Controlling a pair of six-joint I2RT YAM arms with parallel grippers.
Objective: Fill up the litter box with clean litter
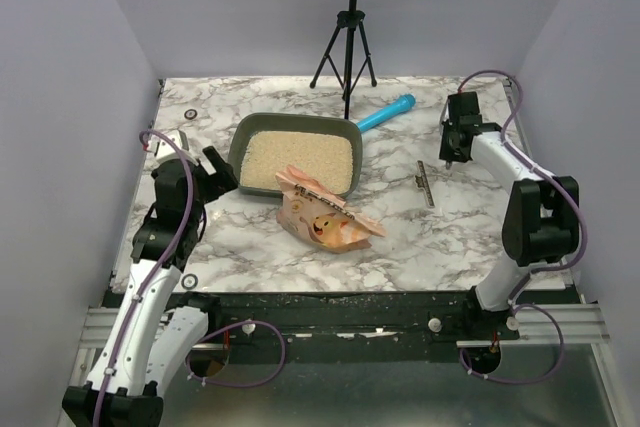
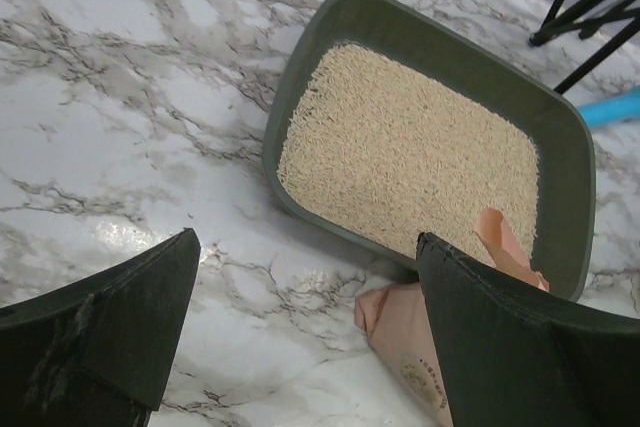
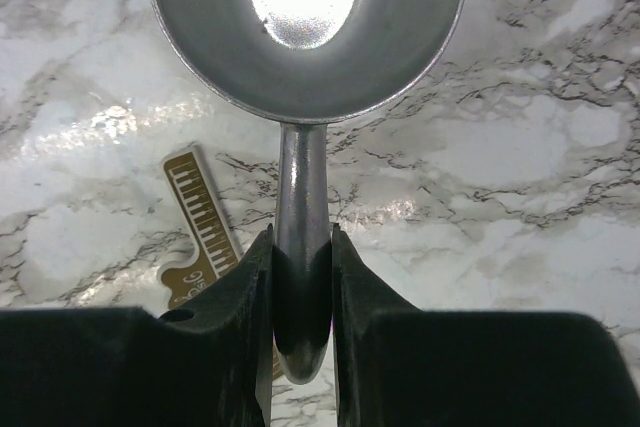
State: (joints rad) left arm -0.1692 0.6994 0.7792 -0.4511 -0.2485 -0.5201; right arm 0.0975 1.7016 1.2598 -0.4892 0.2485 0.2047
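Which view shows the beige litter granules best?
Left wrist: the fine pale beige litter granules lie close up, grains distinct, in the shallow dark grey-green plastic litter box. Top external shows them small; right wrist shows none.

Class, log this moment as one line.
left tool: open, empty | right tool: shut on empty silver scoop | litter box: holds clean litter | orange-pink bag: at its rim

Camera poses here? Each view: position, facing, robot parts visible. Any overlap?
Top external: above and behind, facing down over the table; left arm and right arm show.
Left wrist: on left arm, facing litter box, clean litter, bag; open left claw frames it.
Right wrist: facing down at the table; right claw shut on scoop.
Shared: top and left wrist see litter box, clean litter, bag.
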